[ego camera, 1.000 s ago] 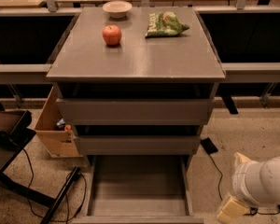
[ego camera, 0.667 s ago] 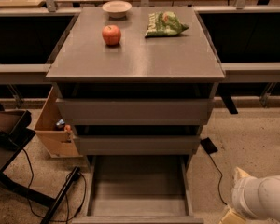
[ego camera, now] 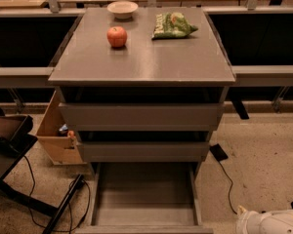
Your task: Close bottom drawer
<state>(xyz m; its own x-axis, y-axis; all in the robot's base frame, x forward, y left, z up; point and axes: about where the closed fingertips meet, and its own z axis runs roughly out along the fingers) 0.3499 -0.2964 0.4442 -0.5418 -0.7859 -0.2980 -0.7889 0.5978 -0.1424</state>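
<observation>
So the bottom drawer [ego camera: 144, 199] is still pulled all the way out. You can see its whole shallow grey tray, and the flat front sits right at the lower edge of the view. It's empty as far as I can see. The two drawers above it, the middle one [ego camera: 142, 151] and the top one [ego camera: 141, 116], are pushed in.

What's changed in the last second is the arm [ego camera: 273, 222]. It was sitting just off the drawer's right front corner, and now it has sunk down and drifted right. Only a white rounded chunk shows in the bottom right corner, over the speckled floor. The end effector [ego camera: 242, 211] is at the left end of that chunk, with just a pale tip poking up. It's near the drawer's right side but not touching it. I honestly can't tell if it's spread or pressed together.

The drawer itself hasn't budged at all. My read is that no pushing has started and the arm is getting low enough to meet that short front panel. It'll need to come around in front of the panel and push straight in toward the cabinet, or the drawer might skew on its rails.

Up on the table [ego camera: 146, 62], the apple [ego camera: 117, 36], the white bowl [ego camera: 122, 9] and the green chip bag [ego camera: 173, 25] haven't moved. The cardboard box [ego camera: 56, 140] sits on the floor to the left.
</observation>
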